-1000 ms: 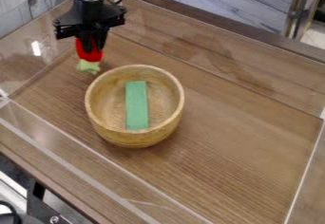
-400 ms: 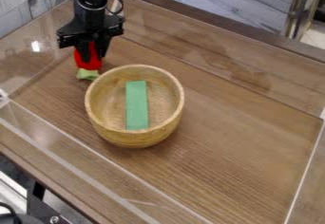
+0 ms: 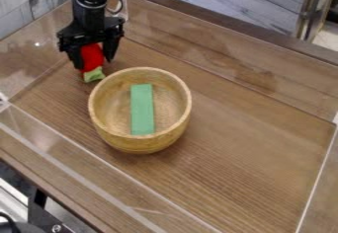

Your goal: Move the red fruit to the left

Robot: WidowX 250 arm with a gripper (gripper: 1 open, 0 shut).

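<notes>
Jaws of the gripper (image 3: 91, 57) are seen spread apart, one black finger on each side of the red fruit (image 3: 91, 58), pointed nearly straight down at the table (image 3: 251, 128). Whether the fingers touch the fruit cannot be told at this size; no clamping is evident. The red fruit is found directly between and below the jaws, low at the table surface, its light-green stem end (image 3: 93, 75) sticking out toward 6 o'clock. Its long axis is read as running roughly 12 to 6, tilted slightly. The fruit lies at about 10 o'clock from the wooden bowl (image 3: 140, 138), just beside its rim, near the left side of the table. The green block (image 3: 141, 109) is left lying inside the bowl. Judged: placement looks done, and a straight lift away is called for next, with the bowl rim at 4 o'clock to be avoided.
</notes>
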